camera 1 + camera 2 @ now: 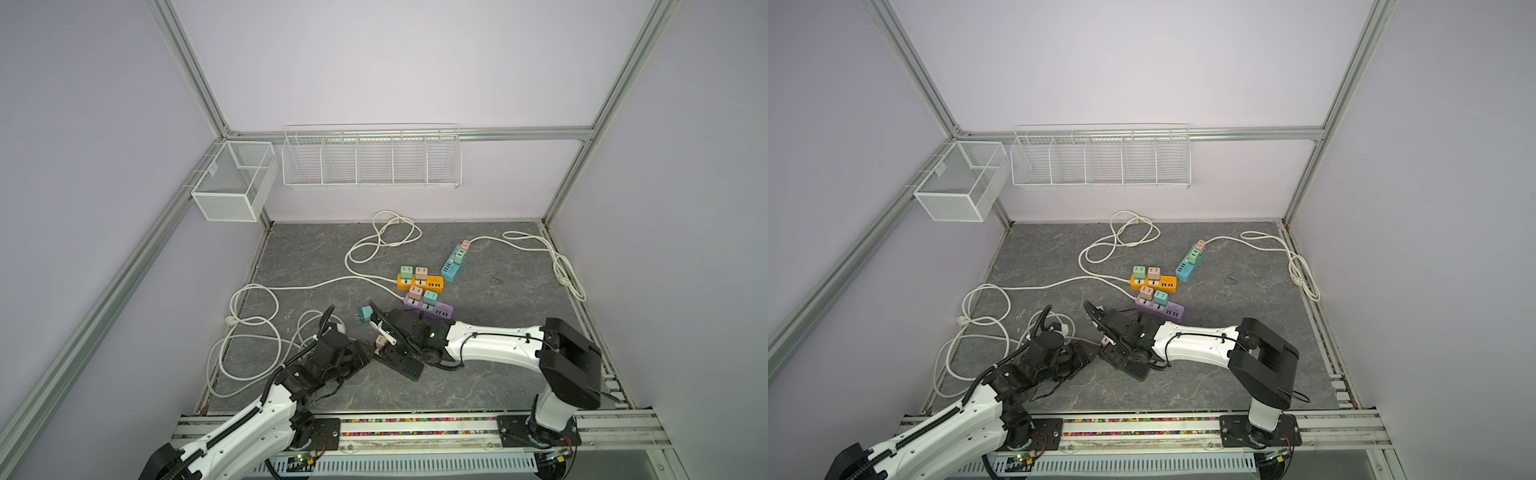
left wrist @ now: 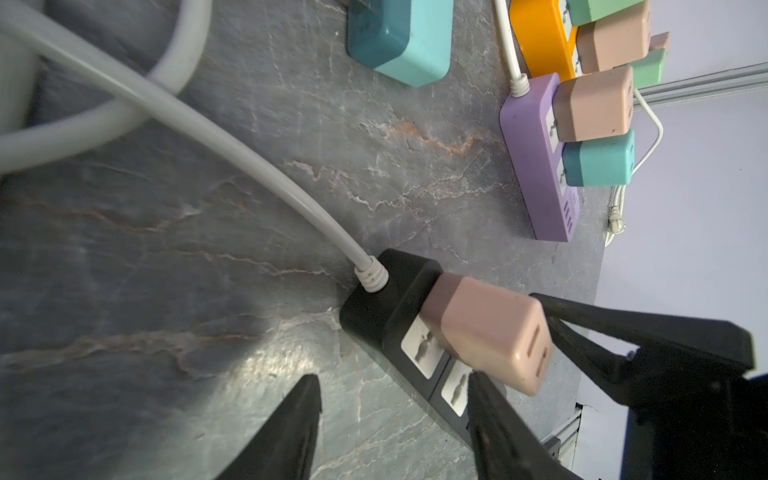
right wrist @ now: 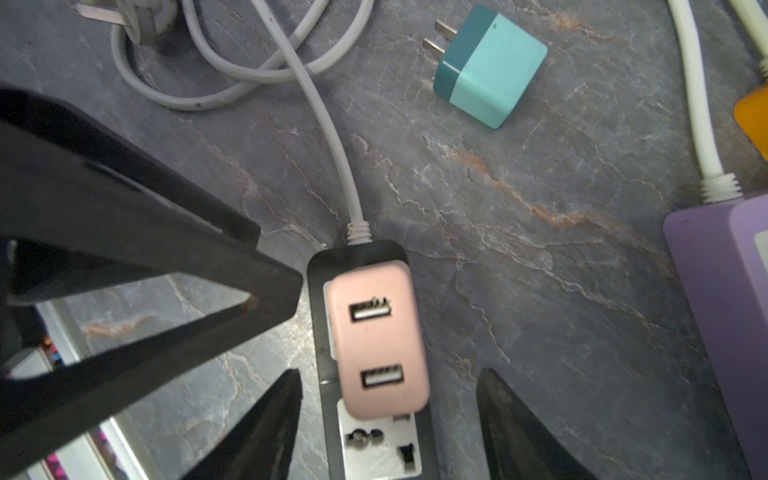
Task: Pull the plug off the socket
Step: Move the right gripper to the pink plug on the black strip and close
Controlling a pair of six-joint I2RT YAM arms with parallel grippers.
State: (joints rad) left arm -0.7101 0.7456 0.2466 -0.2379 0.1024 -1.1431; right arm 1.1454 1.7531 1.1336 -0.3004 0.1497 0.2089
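The pink plug [image 3: 376,336] sits seated in the black power strip [image 3: 357,253], in the socket nearest the strip's white cord [image 3: 328,137], not yet pulled out. The right jaws hang released above the strip, straddling it with the plug between them and a gap showing on each side. The left jaws are released too, grasping nothing: one finger [image 2: 498,424] lies over the strip's free socket, the other over bare desk [image 2: 374,415] just beside the strip. A loose teal plug [image 3: 490,66] lies on its side beyond the strip's cord end, apart from it
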